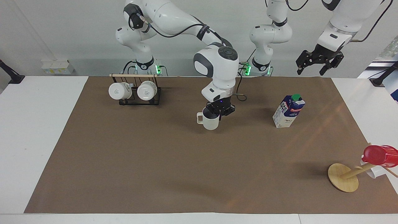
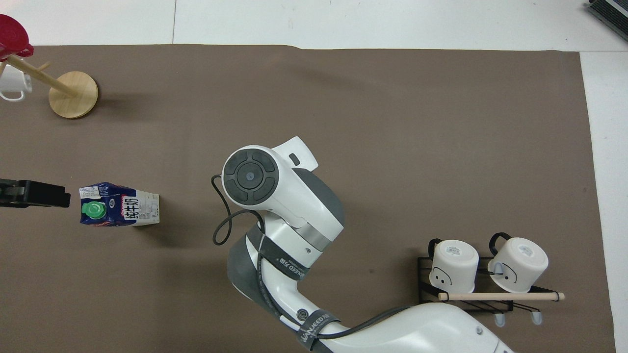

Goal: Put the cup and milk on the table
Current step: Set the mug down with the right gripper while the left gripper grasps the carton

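My right gripper (image 1: 218, 114) is shut on the rim of the off-white cup (image 1: 210, 122) and holds it upright, low over the brown sheet of the table (image 1: 186, 168), between the mug rack and the milk. I cannot tell whether the cup's base touches the sheet. In the overhead view the right arm's wrist (image 2: 250, 175) hides the cup and the gripper. The milk (image 1: 288, 111) stands upright on the sheet toward the left arm's end; it also shows in the overhead view (image 2: 119, 211). My left gripper (image 1: 317, 67) (image 2: 34, 193) waits open, raised beside the milk.
A black wire rack (image 1: 135, 93) with two white mugs stands near the right arm's base (image 2: 483, 274). An upright wooden stand with a round disc base (image 1: 343, 177) carries a red cup (image 1: 380, 155) at the left arm's end, farthest from the robots.
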Controlling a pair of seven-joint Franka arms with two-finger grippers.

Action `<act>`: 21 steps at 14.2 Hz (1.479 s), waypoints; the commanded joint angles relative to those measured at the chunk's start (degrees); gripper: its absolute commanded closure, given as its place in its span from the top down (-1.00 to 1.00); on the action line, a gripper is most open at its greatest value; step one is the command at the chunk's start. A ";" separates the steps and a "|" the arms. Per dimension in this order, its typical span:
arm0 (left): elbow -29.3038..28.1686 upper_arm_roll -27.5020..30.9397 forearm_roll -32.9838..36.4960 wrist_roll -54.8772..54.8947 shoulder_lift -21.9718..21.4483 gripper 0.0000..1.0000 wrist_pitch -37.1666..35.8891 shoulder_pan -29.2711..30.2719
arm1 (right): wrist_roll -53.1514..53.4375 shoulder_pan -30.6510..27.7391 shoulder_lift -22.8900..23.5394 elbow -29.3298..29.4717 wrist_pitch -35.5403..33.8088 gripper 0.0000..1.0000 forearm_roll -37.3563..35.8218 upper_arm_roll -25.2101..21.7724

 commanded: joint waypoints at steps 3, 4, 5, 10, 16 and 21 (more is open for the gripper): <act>-5.04 -0.02 -0.51 0.28 -3.77 1.00 3.25 0.84 | 1.33 1.57 -0.15 -4.14 3.09 -1.00 -1.19 0.24; -9.60 -0.02 -0.42 0.45 -6.49 1.00 7.36 0.84 | 1.25 1.39 -0.24 -5.02 3.88 -1.00 -1.19 0.24; -14.87 -0.02 -0.42 0.54 -8.87 1.00 11.93 0.84 | 1.25 1.22 -0.32 -5.20 4.24 -1.00 -1.10 0.24; -26.42 0.25 -0.42 5.72 -9.33 1.00 24.35 1.36 | 1.51 0.86 -0.33 -5.21 4.15 -0.11 -0.40 0.24; -31.53 0.16 -0.33 8.10 -4.86 1.00 34.99 1.98 | 1.60 0.43 -2.52 -4.15 3.45 1.00 -0.93 -0.20; -32.06 0.16 -0.33 8.62 -1.51 0.96 38.43 1.98 | 0.55 -5.45 -11.03 -5.29 -0.31 1.00 -0.22 -0.03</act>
